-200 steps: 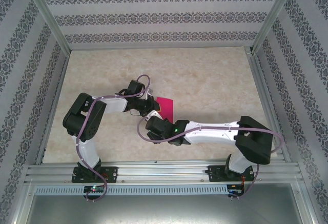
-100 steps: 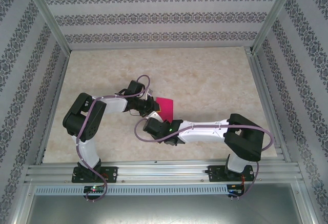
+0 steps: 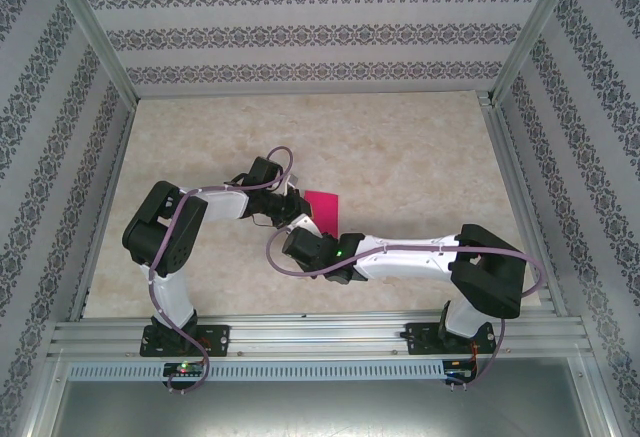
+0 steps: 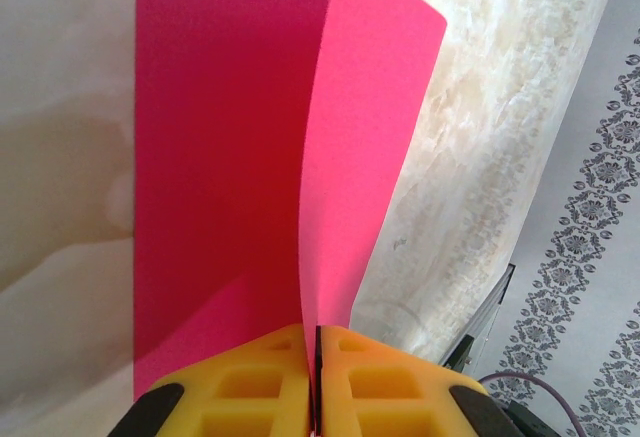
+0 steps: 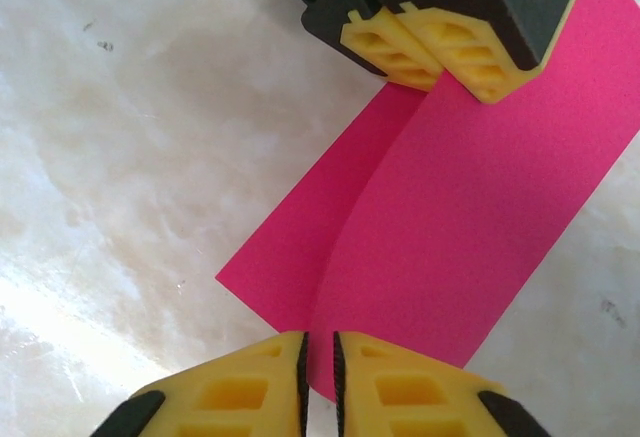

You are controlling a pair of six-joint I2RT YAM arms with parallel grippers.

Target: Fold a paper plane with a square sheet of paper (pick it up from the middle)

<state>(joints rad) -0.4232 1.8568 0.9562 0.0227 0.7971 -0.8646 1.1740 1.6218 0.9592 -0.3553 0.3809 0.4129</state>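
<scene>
The left hand pinches the square sheet of paper point(image 3: 323, 207) on the table point(image 3: 420, 147)
The magenta sheet lies toward the near middle of the table, between the two wrists; one half rests flat, the other curves upward (like a page half turned); the left hand point(image 4: 312, 342) is clamped tight on one end of that raised flap; the right hand point(image 5: 318, 347), at the opposite end, has its yellow fingers point(image 5: 400, 397) closed to a thin slit, not yet holding the flap's edge.

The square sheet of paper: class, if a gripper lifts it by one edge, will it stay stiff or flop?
Probably floppy: the square sheet of paper bows where the left gripper pinches its raised flap. Likely very light and easily creased: its edge looks thin.
</scene>
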